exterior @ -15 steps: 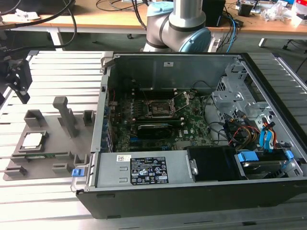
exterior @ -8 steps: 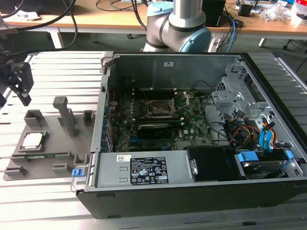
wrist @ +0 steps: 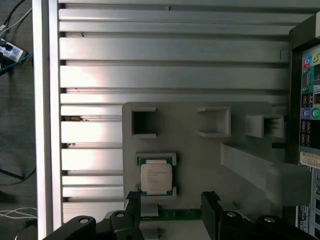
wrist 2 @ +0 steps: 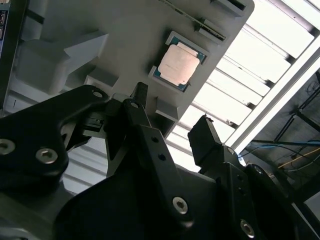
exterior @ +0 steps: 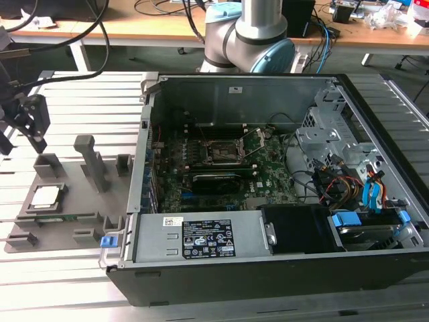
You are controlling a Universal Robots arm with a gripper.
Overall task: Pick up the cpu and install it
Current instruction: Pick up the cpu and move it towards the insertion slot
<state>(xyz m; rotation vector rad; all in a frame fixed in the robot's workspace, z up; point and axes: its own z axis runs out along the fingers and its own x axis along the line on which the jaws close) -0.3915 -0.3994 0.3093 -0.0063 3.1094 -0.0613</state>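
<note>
The cpu (exterior: pixel 45 196) is a small pale silver square lying flat in a recess of the grey holder plate (exterior: pixel 74 204), outside the computer case on the exterior view's left. My gripper (exterior: pixel 25 133) hangs above and behind it, open and holding nothing. Both wrist views show the cpu (wrist: pixel 156 178) (wrist 2: pixel 180 64) just beyond the gripper (wrist: pixel 171 201) (wrist 2: pixel 172 114), apart from its black fingertips (wrist: pixel 133 199). The dark square socket (exterior: pixel 224 153) sits on the motherboard inside the case, its metal frame raised.
The open black computer case (exterior: pixel 268 268) takes up the middle and the exterior view's right, with cables and drive bays (exterior: pixel 362 188) inside. Upright grey blocks (exterior: pixel 90 161) stand on the holder plate (wrist: pixel 200 160). A slatted aluminium table (wrist: pixel 170 75) lies underneath.
</note>
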